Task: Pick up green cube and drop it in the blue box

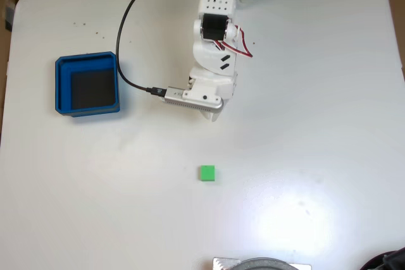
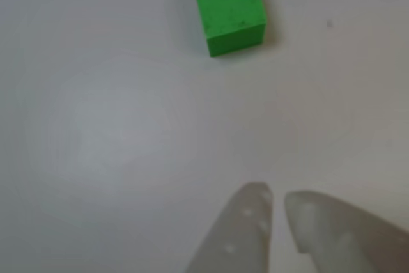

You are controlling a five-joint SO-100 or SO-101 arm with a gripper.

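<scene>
The gripper (image 2: 276, 197) holds nothing, and its two pale fingers (image 2: 246, 222) sit almost together with just a thin gap. The cube (image 2: 228, 9) lies ahead of them on the white table (image 1: 316, 124), well apart from the box (image 1: 87, 84) (which is off to the left in the fixed view). I think the fingers should spread wide first, then go forward and down, one on each side of the cube.
</scene>
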